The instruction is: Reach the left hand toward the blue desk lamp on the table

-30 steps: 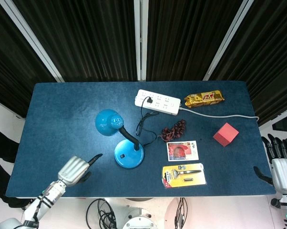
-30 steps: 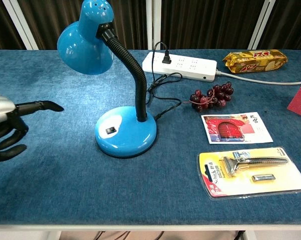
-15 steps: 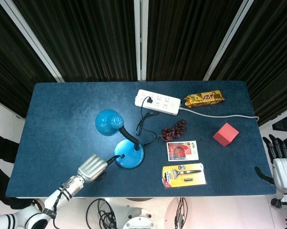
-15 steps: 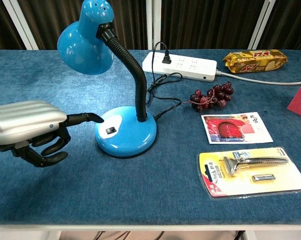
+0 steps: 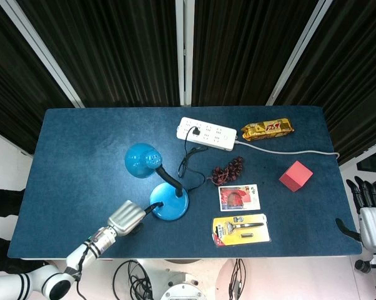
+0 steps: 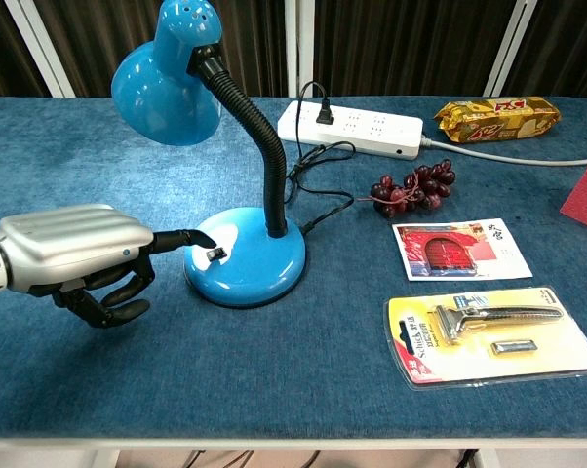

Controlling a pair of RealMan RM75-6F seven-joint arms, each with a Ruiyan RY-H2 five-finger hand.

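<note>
Beside the white power strip (image 5: 207, 134) lies a snack packet (image 5: 267, 129); nearer are grapes (image 5: 228, 169), a card (image 5: 238, 197), a packaged razor (image 5: 241, 229).

bare table (image 6: 98, 390) left of lamp base (image 6: 259, 268), cord (image 6: 323, 180) and grapes (image 6: 410, 187) crowding its right

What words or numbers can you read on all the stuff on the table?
Nothing can be read for sure.
Gold snack packet: big red-and-white letters, too blurred to read.
Red card: a small dark mark at its top right corner, too small to read.
Yellow razor pack: small print on its left side, too small to read.
Power strip and blue desk lamp: no words show.
</note>
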